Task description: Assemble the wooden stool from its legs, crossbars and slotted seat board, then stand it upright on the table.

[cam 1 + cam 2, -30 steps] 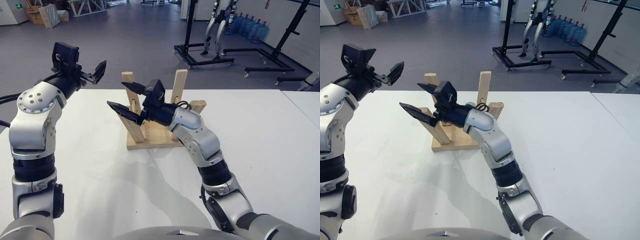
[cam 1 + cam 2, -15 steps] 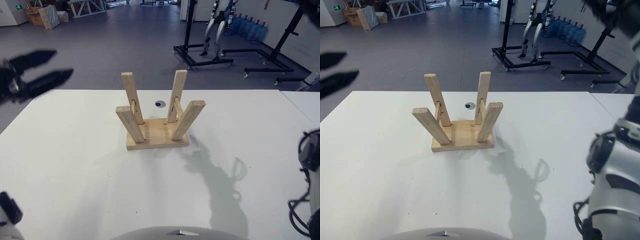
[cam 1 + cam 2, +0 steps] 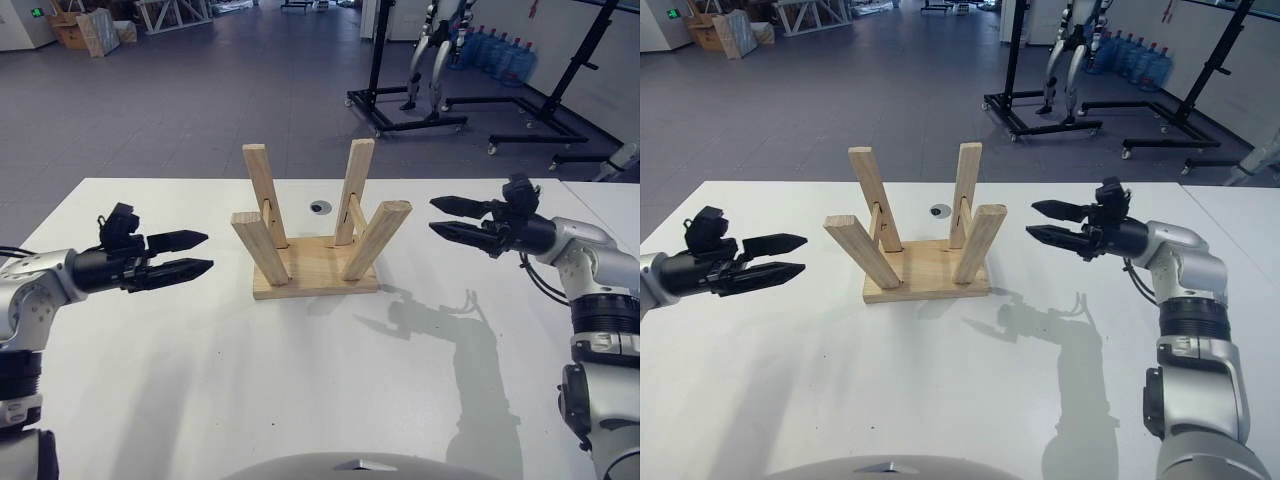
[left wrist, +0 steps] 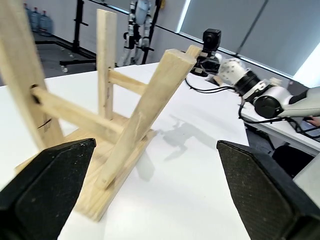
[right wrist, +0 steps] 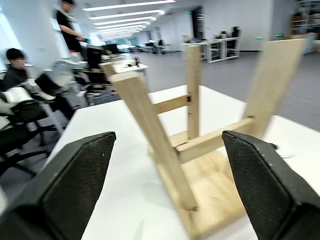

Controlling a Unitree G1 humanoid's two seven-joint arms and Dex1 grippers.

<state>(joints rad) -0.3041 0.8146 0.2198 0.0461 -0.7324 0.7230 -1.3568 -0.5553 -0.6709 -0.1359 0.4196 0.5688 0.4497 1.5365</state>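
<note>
Wooden stool (image 3: 315, 272) nearer far table (image 3: 250, 380) edge

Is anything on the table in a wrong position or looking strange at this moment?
Yes. The stool is upside down: its seat board lies flat on the table and its legs point up. The left gripper and right gripper hang open, touching nothing.

left gripper (image 3: 209, 251) black, tapered | right arm (image 3: 598, 262) silver, black cable (image 3: 543, 287)

Back of the room: black wheeled racks (image 3: 405, 110) on the grey floor (image 3: 250, 90), a bunch of blue water jugs (image 3: 497, 47), wooden crates (image 3: 90, 30) off left.
</note>
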